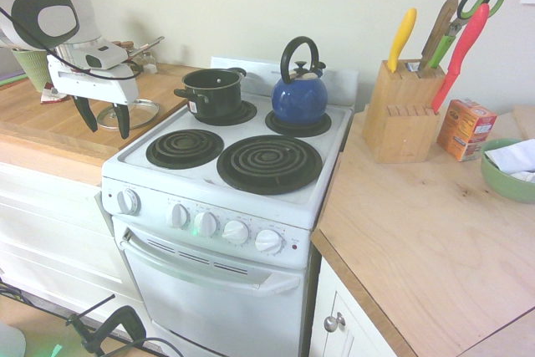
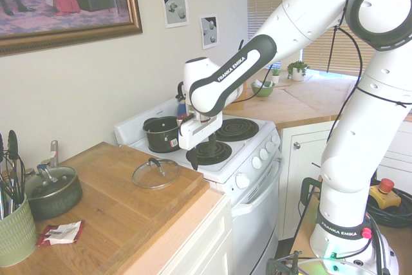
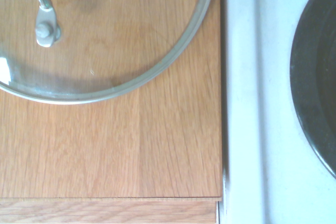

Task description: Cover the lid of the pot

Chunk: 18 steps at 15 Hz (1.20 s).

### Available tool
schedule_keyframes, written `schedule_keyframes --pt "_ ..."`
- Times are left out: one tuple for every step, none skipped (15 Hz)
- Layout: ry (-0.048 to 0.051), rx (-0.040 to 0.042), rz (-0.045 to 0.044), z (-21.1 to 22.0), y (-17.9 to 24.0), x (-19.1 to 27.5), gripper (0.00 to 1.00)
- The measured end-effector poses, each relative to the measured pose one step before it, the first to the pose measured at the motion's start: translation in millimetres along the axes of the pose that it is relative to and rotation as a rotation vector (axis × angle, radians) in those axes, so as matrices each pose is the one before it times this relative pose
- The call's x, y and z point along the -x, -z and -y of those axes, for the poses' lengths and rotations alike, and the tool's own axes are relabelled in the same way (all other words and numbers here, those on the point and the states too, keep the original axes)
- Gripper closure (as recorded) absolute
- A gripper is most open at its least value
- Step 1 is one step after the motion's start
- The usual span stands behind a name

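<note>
The wooden counter (image 2: 116, 217) is seen nearest in the second ext. view; its front edge runs beside the white stove (image 1: 226, 198), and a thin seam between wood and stove top is shown in the wrist view; little bare wood is left between the lid (image 2: 155, 173) and this edge, so little room is given on the stove side of the lid.

The gripper (image 1: 105, 114) is held above the counter, near the counter-stove seam, just beside the lid; its two dark fingers are spread apart, fully open, and nothing is held or touched by them.

The lid is laid flat on the counter, handle up; its steel rim (image 3: 173, 56) and one foot of the black loop handle (image 3: 44, 24) are seen in the wrist view. The pot (image 1: 212, 92) is placed on the back left burner, uncovered, well apart from the lid; the blue kettle (image 1: 299, 94) is stood just beside it on the back right burner; the two front burners are bare.

Farther on the counter a grey-green pot (image 2: 51, 191), a utensil cup (image 2: 14, 227) and a small packet (image 2: 61, 232) are found. On the other side of the stove a knife block (image 1: 403, 110), an orange box (image 1: 465, 129) and a green bowl (image 1: 508, 169) are stood.
</note>
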<state>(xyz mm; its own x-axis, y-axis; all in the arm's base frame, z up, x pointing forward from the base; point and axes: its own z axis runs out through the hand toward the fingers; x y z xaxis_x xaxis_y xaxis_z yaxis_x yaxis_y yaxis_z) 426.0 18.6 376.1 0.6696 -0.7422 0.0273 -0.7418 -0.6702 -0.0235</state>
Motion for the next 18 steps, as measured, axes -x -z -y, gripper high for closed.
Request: schedule_keyframes --pt "-0.00006 0.00053 0.00050 0.02 -0.34 -0.02 0.00" --pt "-0.00239 -0.00085 -0.00069 0.30 0.46 -0.23 0.00" --pt "-0.00806 -0.00775 -0.00252 2.11 2.78 -0.68 0.00" --pt "-0.01352 -0.01627 -0.00678 6.53 7.57 -0.96 0.00" --pt "-0.01462 -0.01943 -0.00954 9.96 9.79 -0.16 0.00" --pt "-0.01116 -0.01763 -0.00853 12.44 9.08 1.68 0.00" --pt "-0.01084 -0.01441 -0.00659 14.99 7.31 2.83 0.00" --pt "-0.00963 -0.01051 -0.00313 15.16 4.87 2.11 0.00" --pt "-0.00896 -0.00674 0.00102 15.17 1.73 1.34 0.00" --pt "-0.00974 -0.00505 0.00464 15.05 -0.75 -0.66 0.00" --pt "-0.01420 -0.00240 0.00696 14.69 -3.60 -3.26 0.00" --pt "-0.01604 0.00229 0.00523 12.70 -5.90 -5.01 0.00" --pt "-0.01674 0.00495 0.00355 11.05 -7.42 -6.61 0.00" --pt "-0.01381 0.00745 0.00514 9.84 -9.42 -6.96 0.00" --pt "-0.01180 0.01020 0.00345 7.46 -9.19 -6.62 0.00" --pt "-0.00880 0.01149 0.00378 5.22 -8.55 -5.97 0.00" --pt "-0.00469 0.00920 0.00476 4.10 -7.02 -4.20 0.00" --pt "-0.00251 0.01060 0.00587 3.39 -5.99 -2.60 1.00"
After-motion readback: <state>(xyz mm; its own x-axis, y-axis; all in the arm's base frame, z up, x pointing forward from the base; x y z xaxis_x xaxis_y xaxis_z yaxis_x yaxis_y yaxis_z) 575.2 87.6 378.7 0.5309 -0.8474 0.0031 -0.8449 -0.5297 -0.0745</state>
